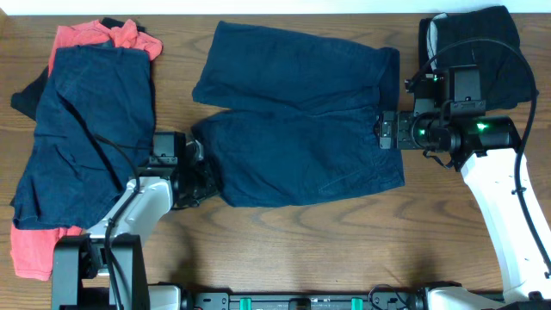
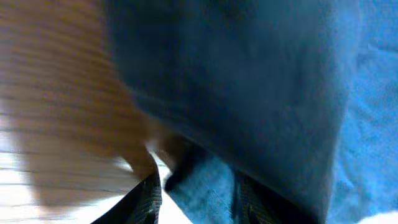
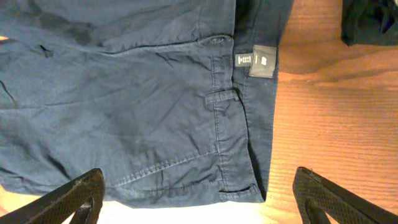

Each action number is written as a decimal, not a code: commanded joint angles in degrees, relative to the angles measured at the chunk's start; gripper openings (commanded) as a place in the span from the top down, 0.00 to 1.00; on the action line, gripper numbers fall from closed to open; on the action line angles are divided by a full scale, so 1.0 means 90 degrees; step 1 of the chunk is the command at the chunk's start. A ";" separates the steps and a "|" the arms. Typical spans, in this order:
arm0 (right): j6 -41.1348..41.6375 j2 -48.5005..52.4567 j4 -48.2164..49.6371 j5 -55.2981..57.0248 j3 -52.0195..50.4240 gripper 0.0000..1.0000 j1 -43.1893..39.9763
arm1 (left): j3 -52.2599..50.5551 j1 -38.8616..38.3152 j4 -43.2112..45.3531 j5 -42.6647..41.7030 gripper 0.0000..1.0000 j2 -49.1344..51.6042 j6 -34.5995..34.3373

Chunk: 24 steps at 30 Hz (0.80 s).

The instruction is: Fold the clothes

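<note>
Navy shorts (image 1: pixel 301 120) on wooden table (image 1: pixel 284 250), right gripper (image 1: pixel 387 131) wide at right end, left gripper (image 1: pixel 198 170) at left end, grip unclear.

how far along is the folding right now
Done: a black stack at the far right corner looks folded. In hand: the navy shorts lie spread flat mid-table, not yet folded. The left gripper is at a leg hem with fabric between its jaws, grip unclear. The right gripper hangs open over the waistband. Left to do: the pile of navy and coral-red pieces on the left.
</note>
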<state>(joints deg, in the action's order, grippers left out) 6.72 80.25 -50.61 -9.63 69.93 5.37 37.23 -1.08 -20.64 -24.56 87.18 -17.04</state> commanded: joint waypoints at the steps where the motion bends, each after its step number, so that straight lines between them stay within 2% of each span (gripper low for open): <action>1: -0.0087 0.0056 0.0066 -0.0109 -0.0010 0.05 -0.0053 | -0.0381 -0.0027 -0.0202 -0.0495 0.55 0.0391 0.0151; 6: -0.0087 0.0056 0.0085 -0.0109 -0.0010 0.06 -0.0053 | -0.0393 -0.0032 0.0027 -0.0488 0.56 0.0612 0.0095; 9: -0.0087 0.0056 0.0036 -0.0109 -0.0010 0.06 -0.0053 | -0.0393 -0.0024 0.0236 -0.0486 0.79 0.0891 0.0078; 10: -0.0087 0.0056 0.0024 -0.0109 -0.0010 0.06 -0.0053 | -0.0391 -0.0024 0.0248 -0.0486 0.91 0.0945 0.0075; 11: -0.0087 0.0056 0.0010 -0.0109 -0.0010 0.07 -0.0053 | -0.0389 -0.0024 0.0260 -0.0486 0.95 0.0971 0.0056; 14: -0.0087 0.0056 -0.0022 -0.0109 -0.0010 0.08 -0.0053 | -0.0313 0.0063 0.0078 -0.0488 0.94 0.0882 0.0044; 16: -0.0087 0.0056 -0.0034 -0.0109 -0.0010 0.09 -0.0053 | -0.0158 0.0177 -0.0284 -0.0527 0.94 0.0682 -0.0236; 19: -0.0080 0.0056 -0.0078 -0.0109 -0.0010 0.10 -0.0053 | 0.0146 0.0299 -0.0947 -0.0729 0.94 0.0131 -0.0257; 24: 0.0277 0.0056 -0.0313 -0.0100 -0.0010 0.14 -0.0068 | 0.0546 0.0304 -0.2193 -0.0066 0.94 -0.1139 -0.0238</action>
<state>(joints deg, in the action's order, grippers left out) 7.25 80.25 -52.62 -10.35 69.91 5.37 38.94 1.45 -37.36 -30.68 83.07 -18.63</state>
